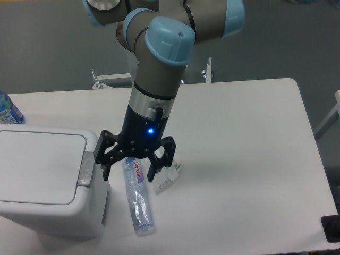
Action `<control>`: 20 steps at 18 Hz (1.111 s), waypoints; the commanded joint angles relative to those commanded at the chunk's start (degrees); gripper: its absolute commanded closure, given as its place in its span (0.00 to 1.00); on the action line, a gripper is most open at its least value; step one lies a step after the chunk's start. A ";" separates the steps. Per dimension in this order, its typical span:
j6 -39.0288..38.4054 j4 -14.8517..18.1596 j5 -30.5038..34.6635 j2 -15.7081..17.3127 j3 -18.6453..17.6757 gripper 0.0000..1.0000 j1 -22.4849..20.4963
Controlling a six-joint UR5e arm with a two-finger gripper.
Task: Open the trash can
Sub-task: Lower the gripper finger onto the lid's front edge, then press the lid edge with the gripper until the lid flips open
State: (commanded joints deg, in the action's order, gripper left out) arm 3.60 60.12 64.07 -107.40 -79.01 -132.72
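The trash can (45,180) is a large white boxy bin at the left front of the table, its flat lid down. A grey push-button tab (86,169) sits on its right rim. My gripper (128,172) hangs open just right of that tab, above the table, with nothing between its fingers. Its left finger (104,169) is close to the bin's right edge; whether it touches the bin I cannot tell. The right finger (153,170) is over the table beside a bottle.
A clear plastic bottle (137,197) lies on the table right of the bin, under the gripper. A crumpled clear wrapper (168,178) lies beside it. Another bottle (8,110) shows at the far left edge. The arm's base column (146,66) stands behind the table.
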 joint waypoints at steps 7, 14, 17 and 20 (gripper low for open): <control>0.09 0.00 0.00 0.44 -1.49 0.00 0.88; 0.09 -0.09 0.09 0.62 -1.93 0.00 1.67; 0.09 -0.09 0.09 0.62 -2.02 0.00 1.76; 0.09 -0.09 0.09 0.62 -1.94 0.00 1.76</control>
State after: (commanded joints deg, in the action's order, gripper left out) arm 3.69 60.03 64.16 -106.79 -80.95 -130.96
